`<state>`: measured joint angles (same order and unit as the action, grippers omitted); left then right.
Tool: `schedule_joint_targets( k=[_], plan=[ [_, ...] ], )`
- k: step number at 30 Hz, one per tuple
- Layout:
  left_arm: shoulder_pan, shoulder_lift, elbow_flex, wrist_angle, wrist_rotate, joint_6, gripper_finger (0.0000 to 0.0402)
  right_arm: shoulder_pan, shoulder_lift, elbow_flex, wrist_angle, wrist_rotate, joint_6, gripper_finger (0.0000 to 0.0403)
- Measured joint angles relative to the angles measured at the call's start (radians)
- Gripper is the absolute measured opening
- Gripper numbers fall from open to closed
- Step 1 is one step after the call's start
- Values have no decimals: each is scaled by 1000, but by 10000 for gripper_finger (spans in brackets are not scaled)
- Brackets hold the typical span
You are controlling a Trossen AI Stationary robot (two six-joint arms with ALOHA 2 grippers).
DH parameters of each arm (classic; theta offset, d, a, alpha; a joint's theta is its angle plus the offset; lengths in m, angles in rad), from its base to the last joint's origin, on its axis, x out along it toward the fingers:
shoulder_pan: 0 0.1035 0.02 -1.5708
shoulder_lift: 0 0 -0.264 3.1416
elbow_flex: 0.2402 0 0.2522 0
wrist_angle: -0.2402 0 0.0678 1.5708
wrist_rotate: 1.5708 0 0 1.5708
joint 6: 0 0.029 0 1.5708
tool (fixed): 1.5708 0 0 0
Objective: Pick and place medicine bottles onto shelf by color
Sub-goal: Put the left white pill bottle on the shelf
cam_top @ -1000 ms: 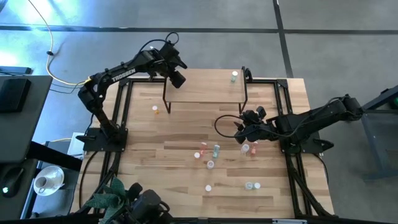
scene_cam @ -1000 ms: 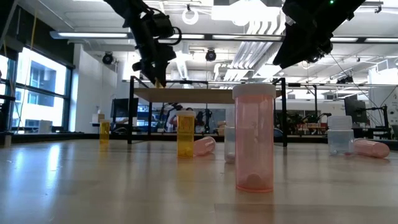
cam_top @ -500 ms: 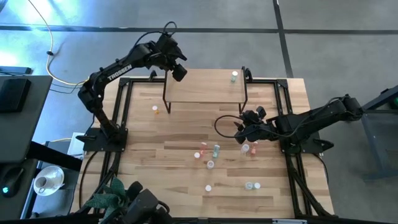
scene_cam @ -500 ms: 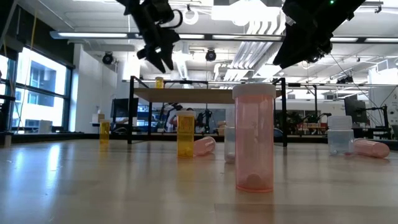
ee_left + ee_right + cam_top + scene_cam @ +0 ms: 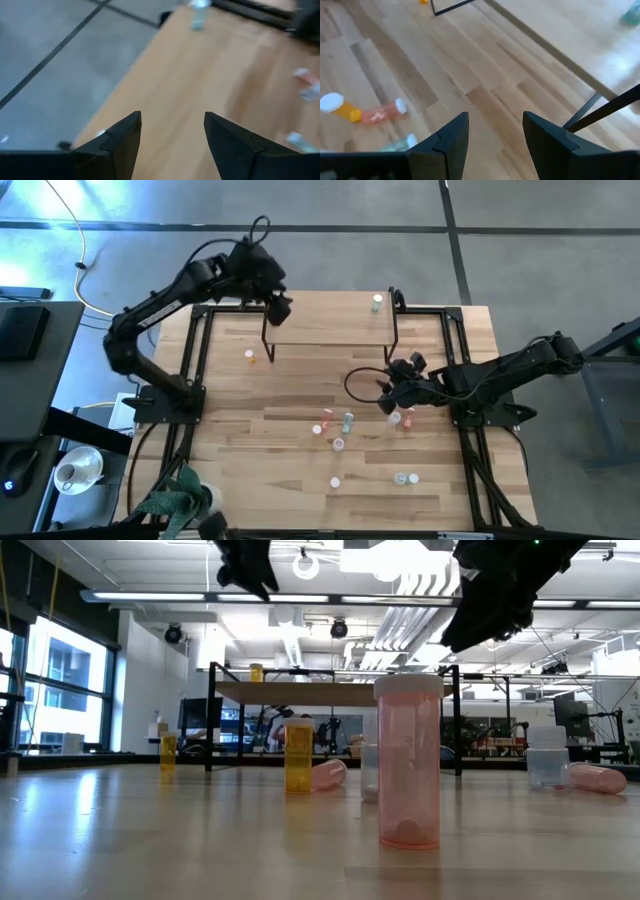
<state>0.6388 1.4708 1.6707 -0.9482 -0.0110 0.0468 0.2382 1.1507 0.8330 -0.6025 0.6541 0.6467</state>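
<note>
Left hand [image 5: 281, 308]: above the shelf's left end, fingers [image 5: 122, 145] spread, grasping nothing.
Shelf [image 5: 330, 330]: at the tabletop's [image 5: 240, 470] far side; an orange bottle [image 5: 257, 672] on its left end, a teal bottle [image 5: 376, 303] at its right.
Loose bottles [image 5: 347, 421]: scattered mid-tabletop, some upright, some lying.
Right hand [image 5: 389, 397]: just above the scattered bottles, fingers [image 5: 445, 145] parted, empty.

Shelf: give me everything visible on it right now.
The shelf is a small light-wood board on thin black metal legs, standing level at the table's far edge. An orange bottle stands upright on its left end, a teal bottle at its right rear corner. The left end effector hangs open above the left end, touching nothing.
</note>
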Motion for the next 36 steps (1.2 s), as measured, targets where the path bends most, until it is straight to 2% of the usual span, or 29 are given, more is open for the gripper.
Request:
schedule_joint_targets(
  k=[3, 11, 19, 24, 26, 31, 36],
  plan=[
    [-51, -62, -116, 82, 39, -3, 206, 0, 0, 0, 0, -17, 0, 178],
    [-166, -215, -413, 332, 41, -45, 205, 0, 0, 0, 0, -46, -24, 178],
    [-327, -301, -585, 446, 18, -59, 205, 0, 0, 0, 52, -197, -20, 178],
    [-411, -346, -721, 606, 15, -83, 205, 1, 0, 0, 112, -384, -90, 178],
    [-445, -357, -778, 683, 14, -98, 205, 11, 6, 0, 137, -421, -123, 178],
    [-539, -361, -903, 873, 15, -122, 205, 54, 47, 0, 208, -420, -183, 188],
    [-598, -361, -989, 1013, 14, -118, 205, 96, 113, 0, 331, -418, -267, 217]
  ],
)
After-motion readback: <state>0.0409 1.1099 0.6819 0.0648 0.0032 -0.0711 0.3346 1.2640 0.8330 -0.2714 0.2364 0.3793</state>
